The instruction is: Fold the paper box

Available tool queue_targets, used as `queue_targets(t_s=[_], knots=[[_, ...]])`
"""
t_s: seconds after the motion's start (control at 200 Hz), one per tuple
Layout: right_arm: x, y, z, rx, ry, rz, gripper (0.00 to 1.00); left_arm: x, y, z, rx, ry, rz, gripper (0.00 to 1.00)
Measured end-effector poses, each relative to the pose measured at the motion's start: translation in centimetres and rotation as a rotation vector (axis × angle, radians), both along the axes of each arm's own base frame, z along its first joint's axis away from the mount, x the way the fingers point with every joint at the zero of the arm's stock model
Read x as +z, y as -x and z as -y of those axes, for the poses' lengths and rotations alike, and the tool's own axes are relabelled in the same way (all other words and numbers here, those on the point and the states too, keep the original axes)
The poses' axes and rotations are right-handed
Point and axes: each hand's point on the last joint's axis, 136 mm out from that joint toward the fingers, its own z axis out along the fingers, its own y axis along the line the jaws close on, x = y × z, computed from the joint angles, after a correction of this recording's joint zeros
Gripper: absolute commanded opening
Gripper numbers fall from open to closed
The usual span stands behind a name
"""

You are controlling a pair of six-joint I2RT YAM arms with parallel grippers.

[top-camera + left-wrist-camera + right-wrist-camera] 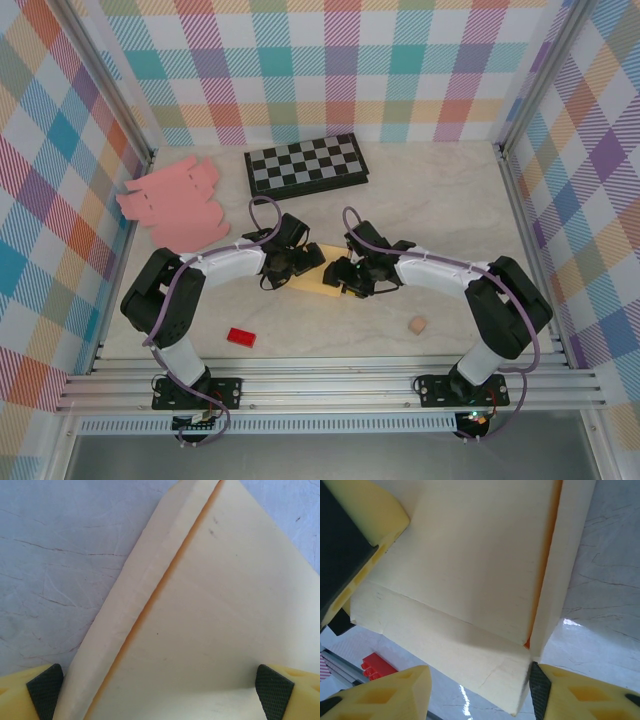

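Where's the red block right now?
Top view: the red block lies near-left on the table, just right of the left arm, nearer the front rail than the yellow paper box is.

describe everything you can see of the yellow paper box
The paper box is a pale yellow sheet of thin card, mostly flat and not yet box-shaped. It lies on the marbled table near the middle, between the two arms. Narrow flaps along its edges are creased, with orange showing in the folds. The left pincer and right pincer hang open close over it, fingers spread; whether they touch it I cannot tell.
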Motion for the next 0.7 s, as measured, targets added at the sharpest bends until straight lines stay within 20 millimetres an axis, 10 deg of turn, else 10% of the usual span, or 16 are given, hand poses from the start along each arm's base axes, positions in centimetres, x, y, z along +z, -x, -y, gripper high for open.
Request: queue_targets(t_s=[0.7], knots=[[-1.3, 0.4, 1.1, 0.032, 0.065, 0.029, 0.34, 0.0, 0.0, 0.0, 0.001, -0.001, 0.000, 0.99]])
